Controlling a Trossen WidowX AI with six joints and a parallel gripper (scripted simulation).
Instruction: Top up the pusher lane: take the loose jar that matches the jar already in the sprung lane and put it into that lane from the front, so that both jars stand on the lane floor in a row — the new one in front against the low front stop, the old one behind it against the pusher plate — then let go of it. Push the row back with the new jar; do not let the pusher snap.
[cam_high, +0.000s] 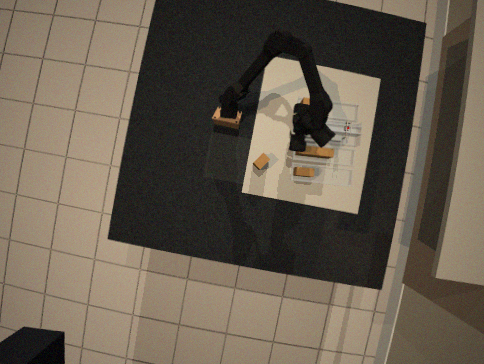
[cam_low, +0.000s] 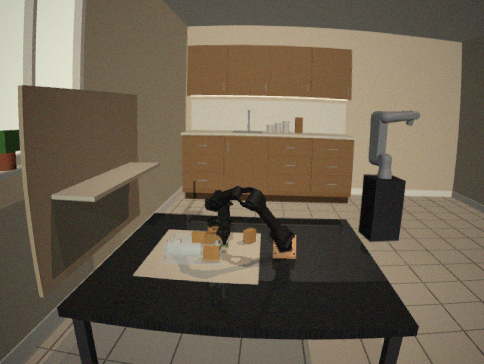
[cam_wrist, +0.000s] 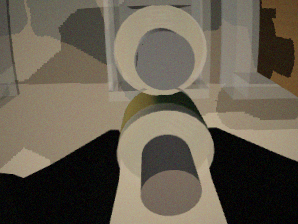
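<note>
My gripper (cam_high: 297, 145) (cam_low: 223, 244) (cam_wrist: 163, 139) is shut on a jar (cam_wrist: 167, 120) with a pale lid, a grey knob and a yellow and dark green label. The held jar is just in front of the sprung lane (cam_high: 356, 129) (cam_wrist: 200, 93), in line with it in the wrist view; its far end overlaps the low front stop there. How high its base is above the stop cannot be told. Another jar (cam_wrist: 120, 57), with a pale rim and grey centre, stands in the lane behind it. The arm hides the lane's front in the top view. The pusher plate is not clearly visible.
Clear-walled lanes flank the sprung lane on both sides. Orange boxes (cam_high: 320, 152) (cam_low: 211, 253) stand in neighbouring lanes. A loose orange box (cam_high: 261, 161) (cam_low: 249, 235) stands on the cream mat (cam_high: 270, 182) (cam_low: 155, 270), between the lanes and the arm's base.
</note>
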